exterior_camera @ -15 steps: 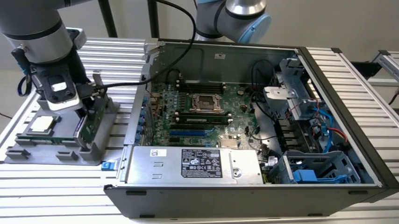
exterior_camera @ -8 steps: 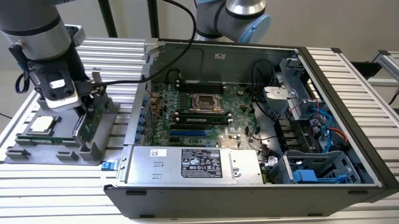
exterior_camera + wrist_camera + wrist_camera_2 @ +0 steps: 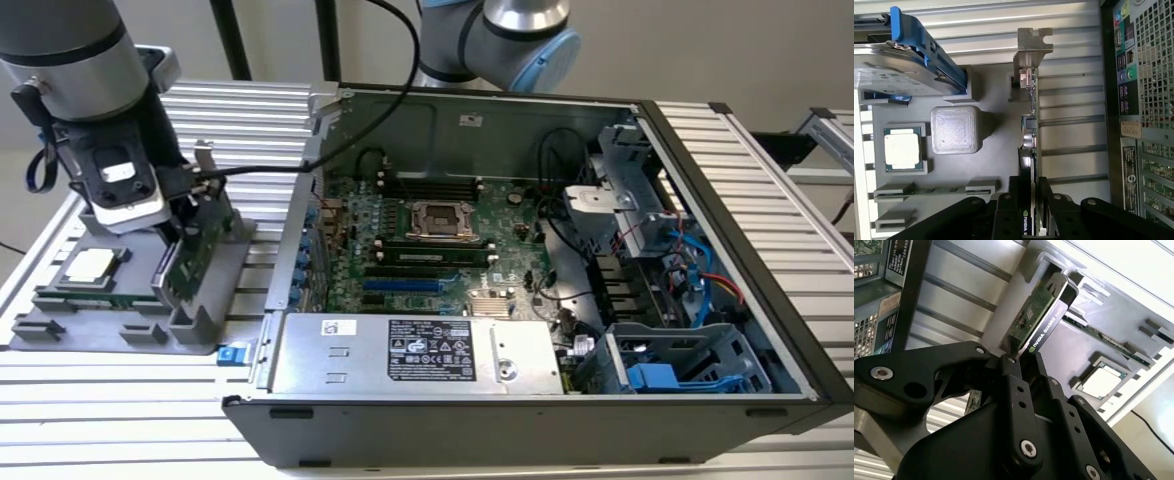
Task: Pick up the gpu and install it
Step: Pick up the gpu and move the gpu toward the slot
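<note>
1. A tabletop [image 3: 120,400] of ribbed silver slats carries a grey tray [image 3: 80,330], with a pale wall behind
2. An open computer case [image 3: 534,440] lies flat just beside the tray, on the exterior view's right of it. Its side panel is off, so the green motherboard [image 3: 441,230] and a silver power supply [image 3: 414,355] show
3. On the tray a square processor [image 3: 902,148] sits in a shallow recess near the tray's middle, a narrow memory stick [image 3: 934,190] lies in clips next to it, and a silver hard drive [image 3: 899,75] with blue rails rests at the tray's end
4. The gpu [image 3: 1030,125] stands on edge in a slot along the tray's side nearest the case. Its green board faces the case, its black shroud faces the tray's middle, and its silver bracket [image 3: 1031,47] is upright at one end
5. The gripper [image 3: 171,235] reaches down over the tray from the arm above
6. In both wrist views the gripper is closed on the gpu. Its black fingers [image 3: 1013,385] press one on each face of the card's upper edge, near the middle of its length
7. As far as the exterior view shows, the card's lower edge sits in the tray's slot
</note>
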